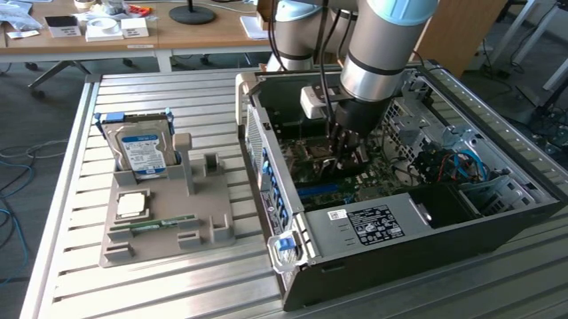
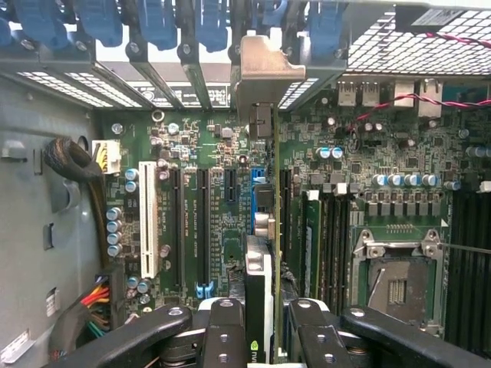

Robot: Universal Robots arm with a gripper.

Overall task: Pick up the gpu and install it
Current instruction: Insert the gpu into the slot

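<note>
The gpu (image 2: 259,287) is a thin dark card seen edge-on, with its silvery bracket (image 2: 265,73) reaching up to the case's rear slot openings. My gripper (image 2: 265,341) is shut on the card, one black finger (image 2: 222,337) on each side of it. The card stands upright over the green motherboard (image 2: 207,146), in line with the blue expansion slot (image 2: 253,192); whether it is seated there I cannot tell. In the exterior view my gripper (image 1: 346,151) reaches down inside the open computer case (image 1: 497,232), low over the board.
A grey holder (image 1: 209,229) on the slatted table at the exterior view's left carries a hard drive (image 1: 142,151), a processor chip (image 1: 133,205) and a green memory stick (image 1: 159,223). Inside the case are the power supply (image 1: 373,222), blue cables (image 1: 466,166), the processor socket (image 2: 395,285) and blue slot clips (image 2: 157,19).
</note>
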